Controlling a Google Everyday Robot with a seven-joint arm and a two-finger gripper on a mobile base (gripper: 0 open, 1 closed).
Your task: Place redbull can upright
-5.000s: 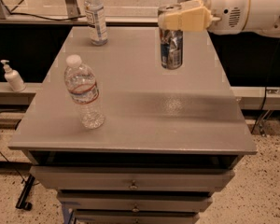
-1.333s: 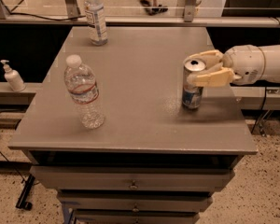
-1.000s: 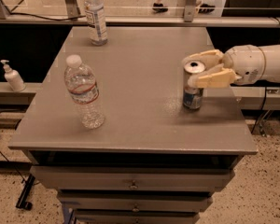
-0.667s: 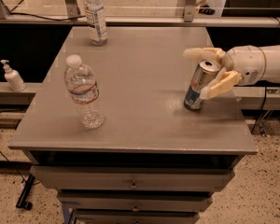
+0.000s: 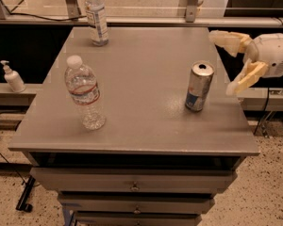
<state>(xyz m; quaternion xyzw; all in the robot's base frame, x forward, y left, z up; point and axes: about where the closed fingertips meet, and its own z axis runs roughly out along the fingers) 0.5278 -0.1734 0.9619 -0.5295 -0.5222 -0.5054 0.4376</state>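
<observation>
The redbull can (image 5: 199, 86) is slim, silver and blue with a small red mark. It stands upright on the grey table (image 5: 141, 121) near the right edge. My gripper (image 5: 230, 62) is to the right of the can, over the table's right edge. Its cream fingers (image 5: 245, 77) are spread wide and hold nothing. A gap shows between the can and the fingers.
A clear water bottle (image 5: 84, 94) stands at the table's front left. A second water bottle (image 5: 96, 17) stands at the back left. A soap dispenser (image 5: 11, 77) sits on a ledge left of the table. Drawers (image 5: 132, 187) are below the tabletop.
The gripper carried the can down from the back of the table to the right side, set it on the surface, opened its fingers and drew back to the right.
</observation>
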